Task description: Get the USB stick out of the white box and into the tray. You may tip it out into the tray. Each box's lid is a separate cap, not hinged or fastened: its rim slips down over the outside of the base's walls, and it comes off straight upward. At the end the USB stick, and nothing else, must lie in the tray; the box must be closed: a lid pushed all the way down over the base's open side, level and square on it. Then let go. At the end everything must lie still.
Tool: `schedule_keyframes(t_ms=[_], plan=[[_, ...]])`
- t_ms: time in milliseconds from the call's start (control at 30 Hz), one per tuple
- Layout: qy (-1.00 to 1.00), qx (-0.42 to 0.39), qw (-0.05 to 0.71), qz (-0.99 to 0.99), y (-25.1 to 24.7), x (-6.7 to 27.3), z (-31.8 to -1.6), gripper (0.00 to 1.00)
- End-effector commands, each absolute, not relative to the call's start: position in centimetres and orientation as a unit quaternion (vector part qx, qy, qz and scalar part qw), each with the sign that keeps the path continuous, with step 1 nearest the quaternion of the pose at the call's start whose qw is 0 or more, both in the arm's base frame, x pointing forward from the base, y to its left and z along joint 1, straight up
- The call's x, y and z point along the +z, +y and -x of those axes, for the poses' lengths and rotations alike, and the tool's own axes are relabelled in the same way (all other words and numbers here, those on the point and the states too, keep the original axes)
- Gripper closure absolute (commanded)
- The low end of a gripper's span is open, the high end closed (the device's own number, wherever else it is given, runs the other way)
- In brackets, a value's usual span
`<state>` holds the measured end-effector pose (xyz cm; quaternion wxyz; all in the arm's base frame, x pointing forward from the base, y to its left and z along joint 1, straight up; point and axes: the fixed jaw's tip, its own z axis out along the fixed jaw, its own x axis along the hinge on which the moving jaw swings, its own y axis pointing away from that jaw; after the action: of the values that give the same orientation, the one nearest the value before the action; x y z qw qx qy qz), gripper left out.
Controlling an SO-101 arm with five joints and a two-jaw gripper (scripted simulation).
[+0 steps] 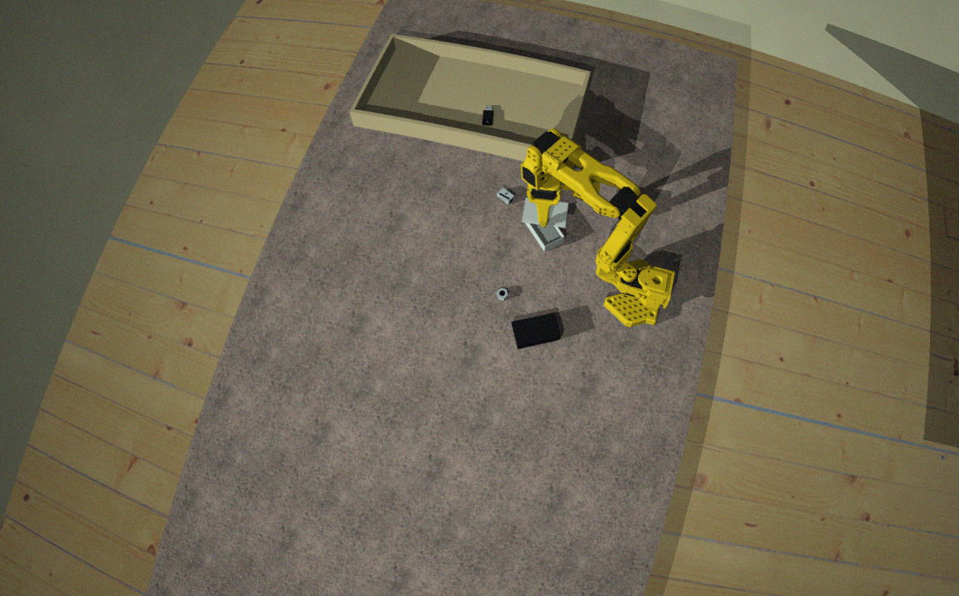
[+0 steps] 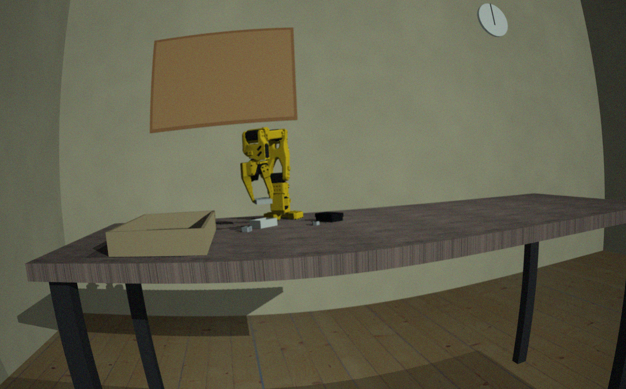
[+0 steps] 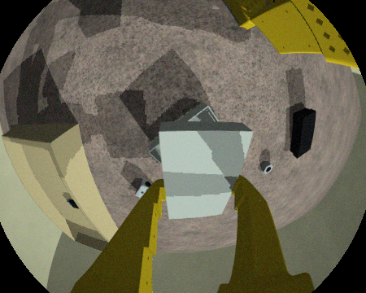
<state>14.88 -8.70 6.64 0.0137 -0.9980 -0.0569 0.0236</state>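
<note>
My gripper (image 1: 544,219) (image 2: 260,199) (image 3: 199,192) is shut on the white lid (image 1: 558,214) (image 2: 263,200) (image 3: 202,168) and holds it level, a little above the table. The open white box base (image 1: 546,238) (image 2: 264,222) (image 3: 206,113) stands on the table right below the lid, partly hidden by it. The USB stick (image 1: 487,115) (image 3: 71,203), small and black, lies in the tan tray (image 1: 423,132) (image 2: 160,241) (image 3: 39,168) near its front wall. In the exterior view the tray's wall hides it.
A small grey block (image 1: 505,194) (image 2: 246,228) (image 3: 142,188) lies on the table between the base and the tray. A metal nut (image 1: 501,294) (image 2: 315,222) (image 3: 267,168) and a closed black box (image 1: 535,329) (image 2: 329,216) (image 3: 302,132) lie nearer the arm's base (image 1: 634,304).
</note>
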Motion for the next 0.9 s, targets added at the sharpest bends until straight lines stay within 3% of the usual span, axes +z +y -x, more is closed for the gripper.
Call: schedule_keyframes(t_ms=[0,867], plan=[[-0.036,0.0,0.0,0.999,-8.77,7.26,-15.24,0.78],[0.021,0.0,0.0,1.0,-8.78,7.26,-15.03,0.78]])
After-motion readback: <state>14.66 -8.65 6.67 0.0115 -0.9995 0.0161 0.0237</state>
